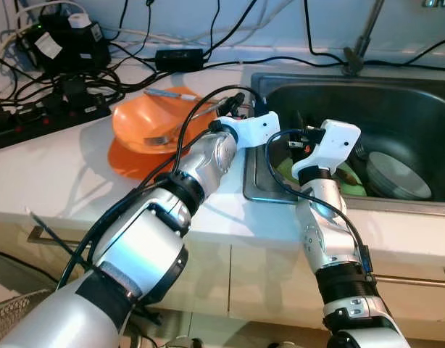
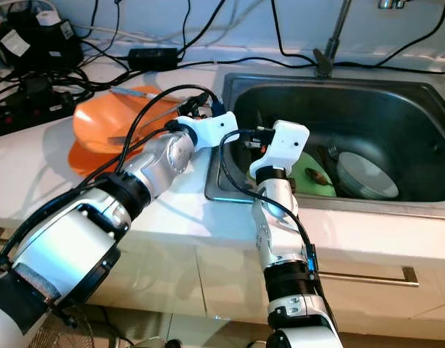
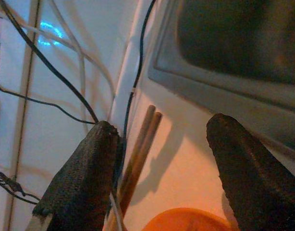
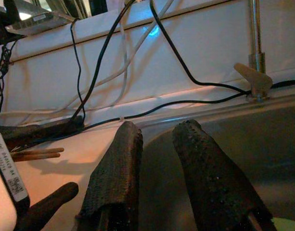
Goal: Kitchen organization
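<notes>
An orange bowl (image 1: 146, 123) rests on an orange plate (image 1: 128, 165) on the white counter, left of the steel sink (image 1: 317, 81). Thin utensils lie across the bowl. My left gripper (image 1: 240, 103) reaches past the bowl toward the sink's left rim. In the left wrist view it (image 3: 162, 144) is open, with a pair of brown chopsticks (image 3: 140, 154) jutting out over the counter beside one finger. My right gripper (image 1: 298, 122) hovers over the sink's front left corner, fingers (image 4: 116, 178) slightly apart and holding nothing. A pale bowl (image 1: 396, 174) and a green plate (image 2: 309, 181) lie in the sink.
Power strips, adapters and tangled black cables (image 1: 48, 109) crowd the back left of the counter. The faucet (image 1: 356, 47) stands behind the sink. A cabinet handle (image 2: 367, 275) runs below the counter edge, and a wire basket (image 1: 9, 312) sits on the floor at left.
</notes>
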`<state>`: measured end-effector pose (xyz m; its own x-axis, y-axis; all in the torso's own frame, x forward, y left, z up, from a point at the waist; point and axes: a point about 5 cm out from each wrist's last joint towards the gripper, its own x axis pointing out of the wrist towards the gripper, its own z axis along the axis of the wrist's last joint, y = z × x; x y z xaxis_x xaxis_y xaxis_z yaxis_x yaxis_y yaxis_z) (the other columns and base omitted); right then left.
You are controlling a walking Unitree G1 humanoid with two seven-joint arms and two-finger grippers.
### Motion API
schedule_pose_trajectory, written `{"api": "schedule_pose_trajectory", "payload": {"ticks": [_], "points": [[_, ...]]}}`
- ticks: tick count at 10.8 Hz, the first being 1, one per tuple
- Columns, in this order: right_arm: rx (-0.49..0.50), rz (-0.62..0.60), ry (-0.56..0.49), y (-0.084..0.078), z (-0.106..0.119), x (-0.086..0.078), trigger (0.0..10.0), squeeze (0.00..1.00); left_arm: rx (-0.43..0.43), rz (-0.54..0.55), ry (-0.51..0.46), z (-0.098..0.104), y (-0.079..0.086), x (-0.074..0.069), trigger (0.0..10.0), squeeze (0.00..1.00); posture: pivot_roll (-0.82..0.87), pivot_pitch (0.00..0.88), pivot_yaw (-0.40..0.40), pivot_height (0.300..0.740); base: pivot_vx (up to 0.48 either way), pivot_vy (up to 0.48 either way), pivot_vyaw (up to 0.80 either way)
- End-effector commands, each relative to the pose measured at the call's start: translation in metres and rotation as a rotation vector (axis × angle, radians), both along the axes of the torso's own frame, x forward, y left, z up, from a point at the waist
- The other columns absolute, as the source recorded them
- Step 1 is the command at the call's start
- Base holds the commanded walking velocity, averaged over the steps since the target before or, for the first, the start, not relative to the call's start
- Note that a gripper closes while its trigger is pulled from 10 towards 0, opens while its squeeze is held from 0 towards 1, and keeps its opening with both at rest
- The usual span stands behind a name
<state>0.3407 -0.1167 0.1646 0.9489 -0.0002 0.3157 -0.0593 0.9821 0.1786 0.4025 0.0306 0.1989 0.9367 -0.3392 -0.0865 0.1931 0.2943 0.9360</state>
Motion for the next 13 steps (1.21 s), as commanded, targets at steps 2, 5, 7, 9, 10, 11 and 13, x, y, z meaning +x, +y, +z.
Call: {"api": "schedule_pose_trajectory", "payload": {"ticks": [2, 5, 7, 9, 10, 11, 13], "points": [[-0.006, -0.024, 0.032, -0.006, -0.010, -0.003, 10.0, 0.00, -0.012, 0.008, -0.008, 0.000, -0.001, 0.000, 0.0, 0.00, -0.01, 0.057, 0.071, 0.740, 0.000, 0.000, 0.00], [-0.004, -0.028, 0.033, -0.006, -0.011, -0.004, 10.0, 0.00, -0.033, -0.005, -0.014, -0.002, -0.005, -0.002, 0.0, 0.00, 0.00, 0.056, 0.070, 0.740, 0.000, 0.000, 0.00], [-0.001, -0.029, 0.032, -0.005, -0.011, -0.004, 10.0, 0.00, -0.044, -0.005, -0.027, -0.001, -0.006, -0.002, 0.0, 0.00, 0.00, 0.054, 0.070, 0.740, 0.000, 0.000, 0.00], [-0.001, -0.034, 0.031, -0.006, -0.011, -0.004, 10.0, 0.00, -0.052, -0.001, -0.035, 0.000, -0.005, -0.001, 0.0, 0.00, 0.00, 0.055, 0.069, 0.740, 0.000, 0.000, 0.00], [-0.002, -0.037, 0.030, -0.007, -0.011, -0.004, 10.0, 0.00, -0.060, 0.000, -0.043, 0.002, -0.005, -0.001, 0.0, 0.00, 0.00, 0.054, 0.069, 0.740, 0.000, 0.000, 0.00], [-0.001, -0.039, 0.029, -0.007, -0.010, -0.004, 10.0, 0.00, -0.073, -0.001, -0.064, 0.008, -0.005, 0.000, 0.0, 0.00, 0.00, 0.052, 0.068, 0.740, 0.000, 0.000, 0.00], [0.001, -0.040, 0.025, -0.007, -0.010, -0.003, 10.0, 0.00, -0.102, -0.004, -0.135, 0.025, -0.004, 0.003, 0.0, 0.00, 0.00, 0.047, 0.066, 0.740, 0.000, 0.000, 0.00]]}}
